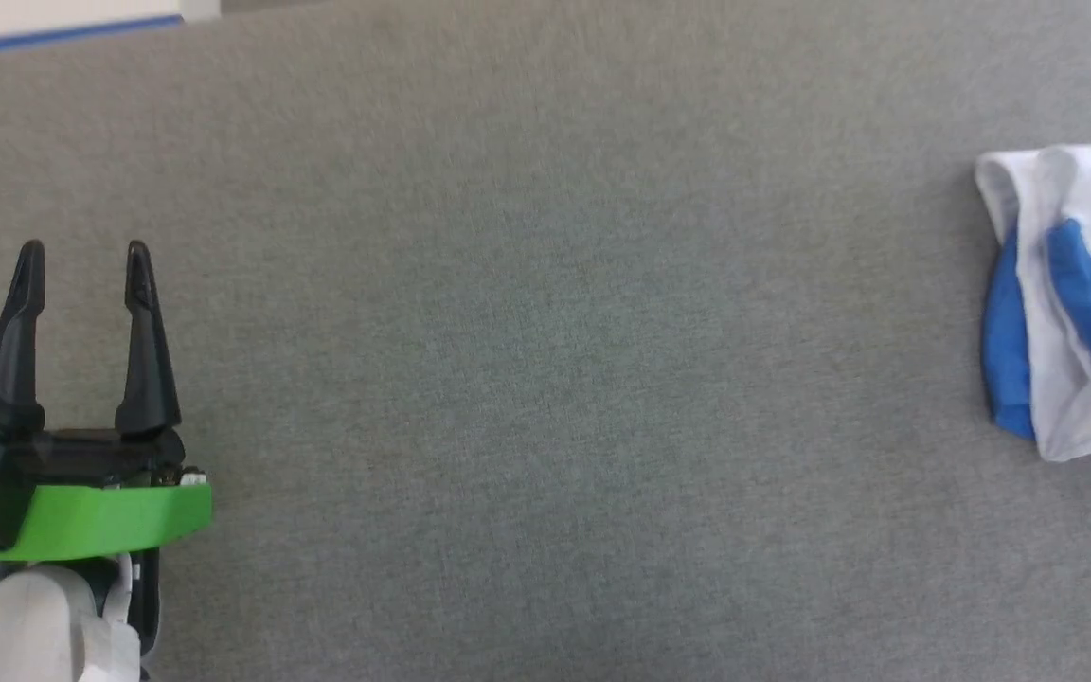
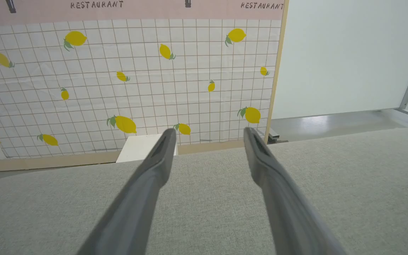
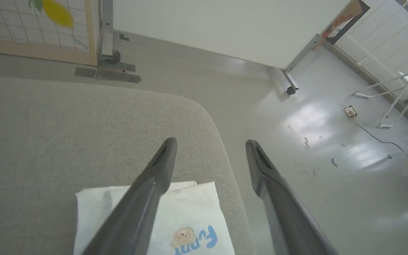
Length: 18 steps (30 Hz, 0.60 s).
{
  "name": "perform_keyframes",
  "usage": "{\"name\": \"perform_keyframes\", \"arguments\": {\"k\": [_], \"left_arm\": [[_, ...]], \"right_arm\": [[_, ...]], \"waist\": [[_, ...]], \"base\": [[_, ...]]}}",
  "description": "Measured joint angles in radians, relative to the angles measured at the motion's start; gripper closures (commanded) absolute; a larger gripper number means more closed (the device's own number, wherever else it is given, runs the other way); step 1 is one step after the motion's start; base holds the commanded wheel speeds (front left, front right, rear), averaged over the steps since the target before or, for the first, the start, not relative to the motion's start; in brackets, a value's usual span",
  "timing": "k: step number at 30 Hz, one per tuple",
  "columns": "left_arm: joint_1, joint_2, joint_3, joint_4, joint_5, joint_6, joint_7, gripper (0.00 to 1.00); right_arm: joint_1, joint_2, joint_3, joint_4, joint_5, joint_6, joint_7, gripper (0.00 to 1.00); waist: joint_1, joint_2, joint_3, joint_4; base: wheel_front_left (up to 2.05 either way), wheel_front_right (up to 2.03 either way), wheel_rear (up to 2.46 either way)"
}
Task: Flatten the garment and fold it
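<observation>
lying bunched at the right edge of the head view, the soft white and bright blue raglan garment (image 1: 1062, 369) is seen on the grey woven fabric surface (image 1: 545, 379), with blue sleeve cloth showing between white layers. in the right wrist view a white panel of the garment (image 3: 193, 205), printed with a small bear and blue letters, is found near the surface's rounded corner, under the right gripper (image 3: 211, 141), whose two dark fingers are spread apart with nothing between them. the left gripper (image 1: 83, 251) is held well apart from the garment, likewise released and empty, pointed toward a lemon-patterned tiled wall panel (image 2: 119, 88)
</observation>
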Motion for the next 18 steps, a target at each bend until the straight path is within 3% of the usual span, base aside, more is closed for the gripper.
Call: {"name": "perform_keyframes", "arguments": {"k": [8, 13, 18], "left_arm": [[0.006, -0.055, 0.032, 0.037, -0.013, 0.016, 0.000, 0.00], [0.005, -0.081, 0.037, 0.084, -0.018, 0.033, 0.000, 0.00], [0.003, -0.101, 0.016, 0.140, -0.018, 0.045, 0.000, 0.00]], "right_arm": [[-0.003, 0.196, 0.060, -0.198, 0.095, 0.000, -0.224, 0.00], [0.102, 0.346, 0.077, -0.291, 0.093, 0.000, -0.381, 0.00], [0.224, 0.397, 0.083, -0.309, 0.079, 0.000, -0.532, 0.00]], "waist": [[-0.0002, 0.0000, -0.139, 0.011], [-0.0002, 0.0000, -0.211, 0.039], [-0.0002, 0.0000, -0.249, 0.094]], "base": [[0.00, 0.00, 0.00], [0.00, 0.00, 0.00], [0.00, 0.00, 0.00]]}}
